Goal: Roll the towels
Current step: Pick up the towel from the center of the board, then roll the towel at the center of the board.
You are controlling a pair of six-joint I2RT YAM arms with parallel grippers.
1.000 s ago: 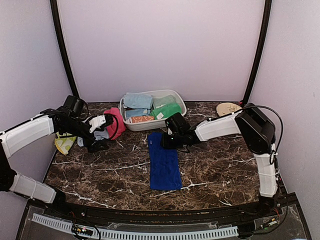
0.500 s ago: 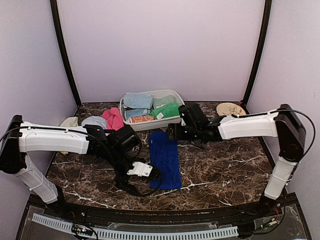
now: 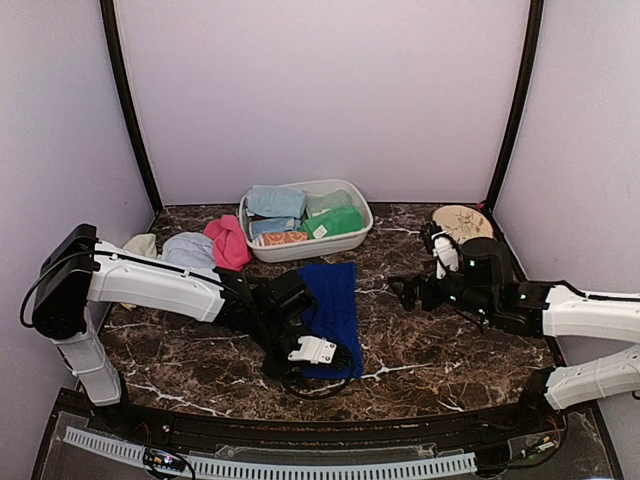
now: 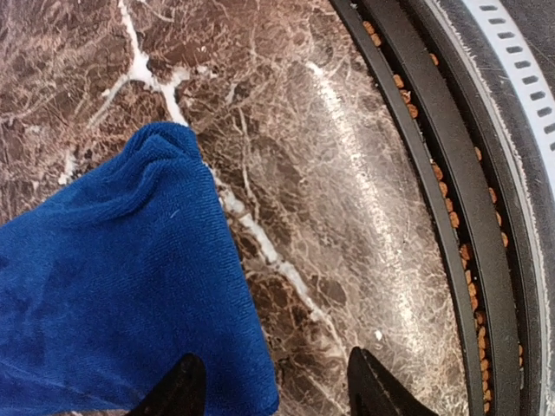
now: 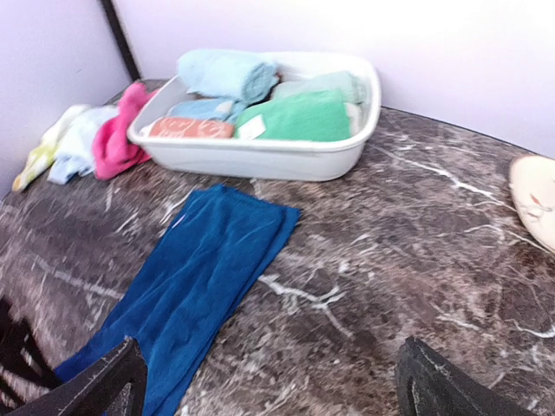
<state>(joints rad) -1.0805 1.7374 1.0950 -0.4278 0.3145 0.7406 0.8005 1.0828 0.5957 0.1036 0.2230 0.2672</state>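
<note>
A long royal blue towel [image 3: 330,305] lies flat on the marble, its length running from the tub toward the near edge. My left gripper [image 3: 318,352] sits low at its near end. In the left wrist view one finger [image 4: 180,392] rests over the towel's edge [image 4: 113,286] and the other over bare marble, with a gap between them and nothing pinched. My right gripper [image 3: 410,292] hangs open to the right of the towel, apart from it. Its wrist view shows the blue towel [image 5: 204,277] ahead between wide fingers [image 5: 104,381].
A white tub [image 3: 355,232] with rolled towels stands at the back centre, a pale blue roll [image 3: 275,200] and a green one [image 3: 335,220] among them. Pink [image 3: 230,240], pale blue [image 3: 188,248] and yellowish [image 3: 138,243] cloths lie left of it. A tan plate [image 3: 462,220] sits back right.
My left gripper has swung from the back left pile down to the blue towel's near end, its jaws narrowing. My right gripper opened, left the towel's far end and drew back right.
</note>
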